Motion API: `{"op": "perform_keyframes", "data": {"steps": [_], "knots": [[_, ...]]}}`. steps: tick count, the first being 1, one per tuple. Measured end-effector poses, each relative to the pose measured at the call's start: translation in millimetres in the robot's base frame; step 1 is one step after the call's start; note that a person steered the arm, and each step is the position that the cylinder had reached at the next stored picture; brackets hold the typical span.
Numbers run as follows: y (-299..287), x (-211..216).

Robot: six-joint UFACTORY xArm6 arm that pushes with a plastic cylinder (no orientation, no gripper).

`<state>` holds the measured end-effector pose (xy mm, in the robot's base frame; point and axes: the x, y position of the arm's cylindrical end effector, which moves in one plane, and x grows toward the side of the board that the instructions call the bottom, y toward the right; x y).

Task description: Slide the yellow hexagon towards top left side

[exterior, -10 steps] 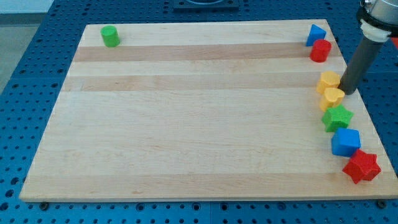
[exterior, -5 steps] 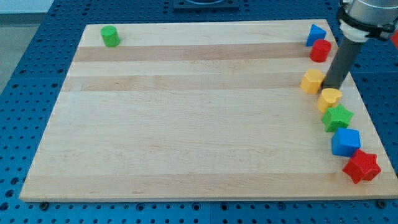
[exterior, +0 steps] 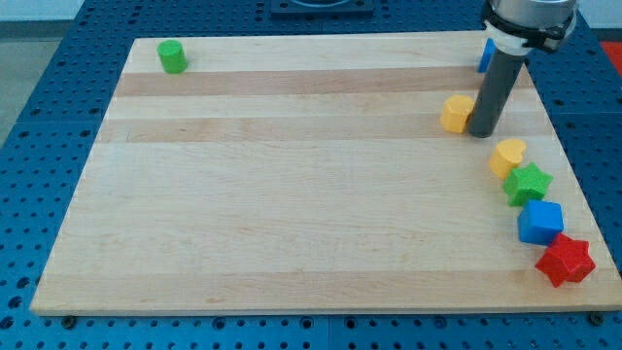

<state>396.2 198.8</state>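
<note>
The yellow hexagon (exterior: 456, 113) lies on the wooden board (exterior: 292, 185) at the upper right. My tip (exterior: 482, 132) touches its right side, and the dark rod rises from there toward the view's top right. A second yellow block, heart-like (exterior: 506, 156), lies below and to the right of the tip, apart from it.
A green star (exterior: 528, 184), a blue cube (exterior: 540, 223) and a red star (exterior: 566, 261) run down the right edge. A blue block (exterior: 482, 56) peeks out behind the rod at the top right. A green cylinder (exterior: 173, 56) stands at the top left corner.
My tip has moved left and slightly up, pushing the yellow hexagon left and up, away from the other yellow block. The rod now hides the red block at the top right.
</note>
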Motion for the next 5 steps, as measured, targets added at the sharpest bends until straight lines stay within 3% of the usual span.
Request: {"op": "perform_keyframes", "data": {"steps": [5], "knots": [[-20.3,-38.3]]}}
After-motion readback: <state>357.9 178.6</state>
